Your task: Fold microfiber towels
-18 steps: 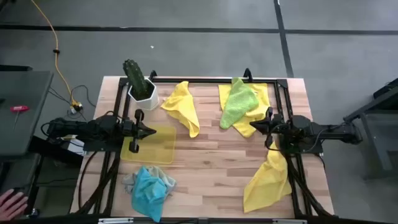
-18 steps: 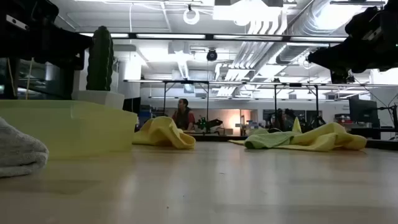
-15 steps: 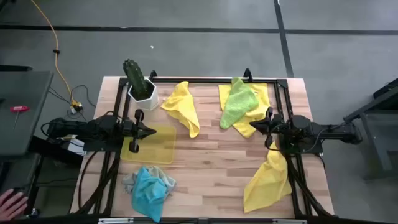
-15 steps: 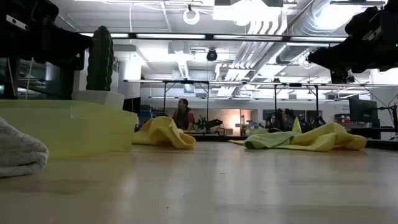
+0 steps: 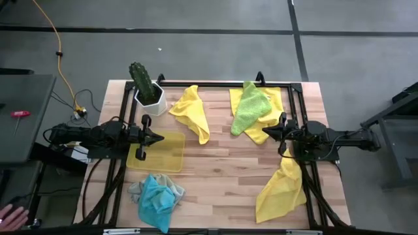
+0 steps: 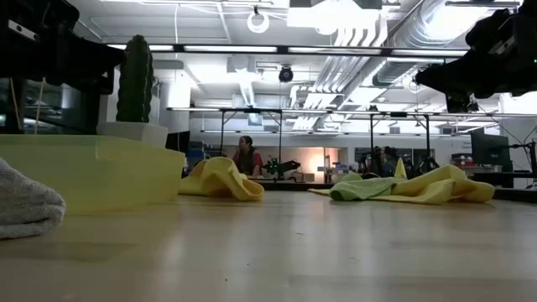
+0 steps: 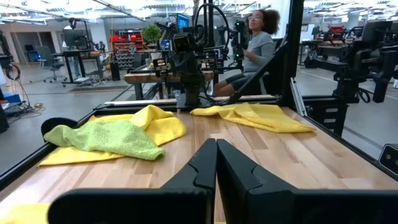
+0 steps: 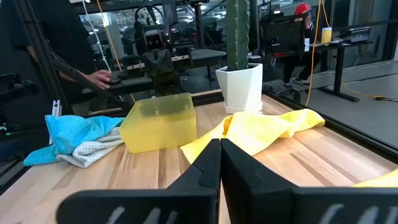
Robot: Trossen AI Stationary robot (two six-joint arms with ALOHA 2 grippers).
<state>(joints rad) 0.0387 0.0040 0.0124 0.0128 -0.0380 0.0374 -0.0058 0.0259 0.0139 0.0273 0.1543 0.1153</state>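
The left gripper (image 5: 159, 138) is hovering with its fingers pressed together and nothing between them, over the translucent yellow tray (image 5: 163, 156) at the left side of the wooden table (image 5: 222, 176). The right gripper (image 5: 266, 132) is likewise pinched closed and empty, sitting at the table's right side, just beside the near edge of the lime green towel (image 5: 249, 107).

That green towel is lying on top of a spread yellow towel (image 5: 274, 104) at the far right — in the left wrist view the pair is showing as green (image 7: 109, 137) over yellow (image 7: 163, 127). A crumpled yellow towel (image 5: 191, 112) is lying at the far middle, near the cactus (image 5: 142, 80) in its white pot (image 5: 151, 101). Another yellow towel (image 5: 282, 189) is draping at the near right, below the right arm. At the near left, the turquoise towel (image 5: 157, 197) is bunching on top of a grey towel (image 5: 136, 190) — both just beside the tray. A person's hand (image 5: 12, 215) is showing at the lower left, off the table.
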